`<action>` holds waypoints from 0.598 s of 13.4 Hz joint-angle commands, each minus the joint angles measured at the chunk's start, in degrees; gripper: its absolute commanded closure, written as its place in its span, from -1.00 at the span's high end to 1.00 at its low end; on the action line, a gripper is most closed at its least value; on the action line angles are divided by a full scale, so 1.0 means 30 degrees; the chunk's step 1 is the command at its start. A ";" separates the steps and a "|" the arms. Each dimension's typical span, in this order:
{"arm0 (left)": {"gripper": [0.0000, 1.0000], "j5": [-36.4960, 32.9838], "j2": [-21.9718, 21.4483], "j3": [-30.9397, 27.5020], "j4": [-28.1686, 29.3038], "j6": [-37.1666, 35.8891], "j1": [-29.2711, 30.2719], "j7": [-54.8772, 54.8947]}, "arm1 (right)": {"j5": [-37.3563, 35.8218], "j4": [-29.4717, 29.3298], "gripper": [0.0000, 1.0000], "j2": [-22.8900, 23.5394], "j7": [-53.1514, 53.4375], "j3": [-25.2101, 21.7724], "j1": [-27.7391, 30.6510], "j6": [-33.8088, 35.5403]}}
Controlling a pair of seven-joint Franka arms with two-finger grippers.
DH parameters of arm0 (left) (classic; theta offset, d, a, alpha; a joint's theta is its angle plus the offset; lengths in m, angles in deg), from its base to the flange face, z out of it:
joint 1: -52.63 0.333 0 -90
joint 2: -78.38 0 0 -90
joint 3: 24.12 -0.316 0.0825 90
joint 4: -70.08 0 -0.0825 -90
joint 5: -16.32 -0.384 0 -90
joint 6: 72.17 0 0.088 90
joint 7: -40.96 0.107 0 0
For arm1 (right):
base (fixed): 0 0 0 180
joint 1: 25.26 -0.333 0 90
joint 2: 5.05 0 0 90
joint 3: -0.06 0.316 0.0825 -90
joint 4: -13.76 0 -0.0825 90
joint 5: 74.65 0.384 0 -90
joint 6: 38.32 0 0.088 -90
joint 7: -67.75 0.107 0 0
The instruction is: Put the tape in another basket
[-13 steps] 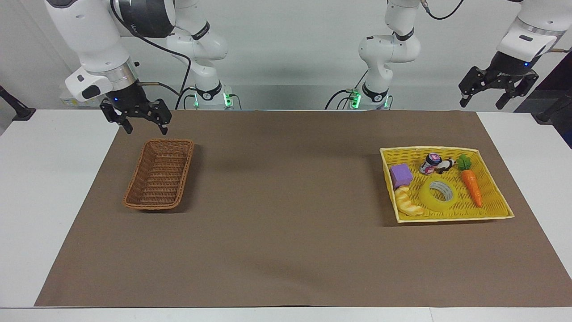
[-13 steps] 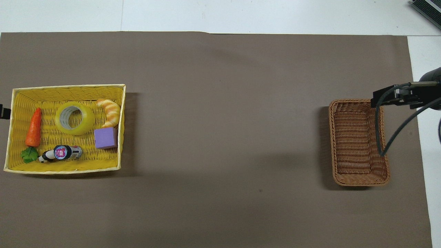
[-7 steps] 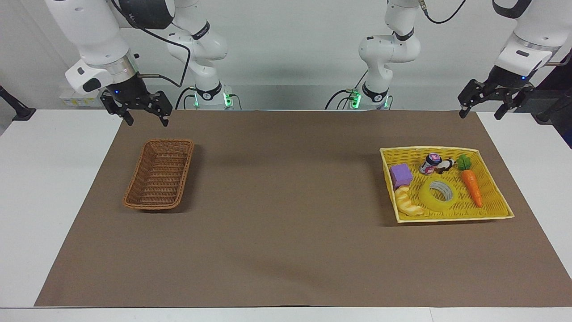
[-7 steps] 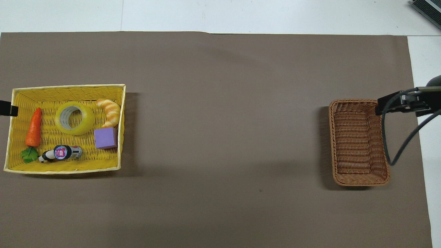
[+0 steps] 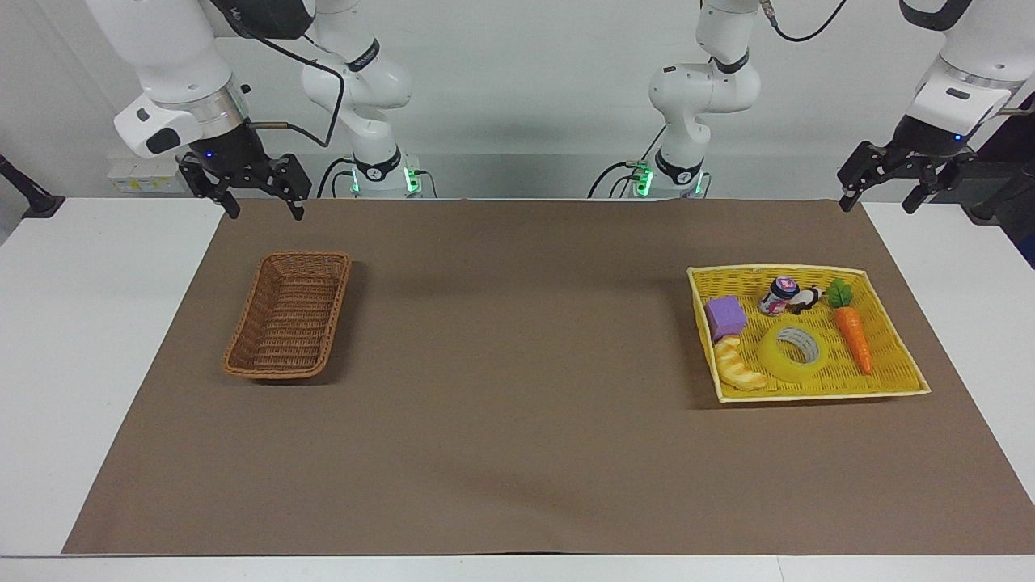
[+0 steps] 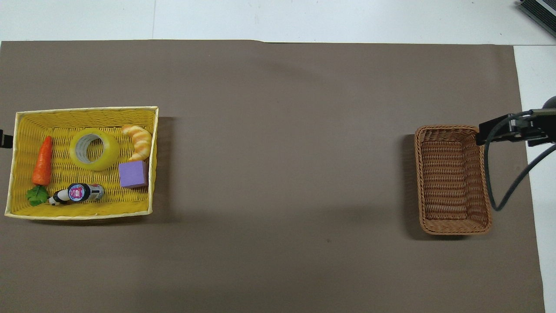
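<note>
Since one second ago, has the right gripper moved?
Yes. The right gripper has risen a little: it still hangs up by the brown basket, fingers open.

I assess this as a robotics lab: four white arms bolted at a white table [image 5: 97, 339], a plain grey wall, a brown paper mat [image 5: 517, 388] and toy props in a yellow tray [image 5: 808, 394].

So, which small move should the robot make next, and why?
Probably bring the left gripper over the tape and lower it. The tape lies flat in the yellow tray at the left arm's end, ungrasped; the brown basket holds nothing. Both jaws are open, and the right gripper waits up by that basket.
</note>
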 commanded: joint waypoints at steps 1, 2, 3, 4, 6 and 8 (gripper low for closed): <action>1.00 -0.0042 -0.0280 0.0086 -0.0106 -0.0478 0.0056 -0.0015 | 0.0147 0.0017 1.00 -0.0164 -0.0124 0.0186 0.0228 0.0251; 1.00 -0.0071 -0.0281 0.0115 -0.0106 -0.0478 0.0084 0.0042 | 0.0118 0.0017 1.00 -0.0164 -0.0124 0.0186 0.0228 0.0251; 1.00 -0.0072 -0.0368 0.0115 0.0068 -0.0478 0.0114 -0.0073 | 0.0118 0.0017 1.00 -0.0164 -0.0211 0.0186 0.0228 0.0280; 1.00 -0.0043 -0.0398 0.0115 0.0186 -0.0217 0.0114 -0.0074 | 0.0147 0.0046 1.00 -0.0251 -0.0096 0.0215 0.0170 0.0425; 1.00 -0.0042 -0.0369 0.0115 0.0856 0.0339 0.0143 0.0218 | 0.0147 0.0105 1.00 -0.0252 -0.0124 0.0215 0.0140 0.0426; 1.00 -0.0042 -0.0310 0.0086 0.2725 0.1945 0.0201 0.0248 | 0.0147 0.0105 1.00 -0.0252 -0.0124 0.0244 0.0140 0.0426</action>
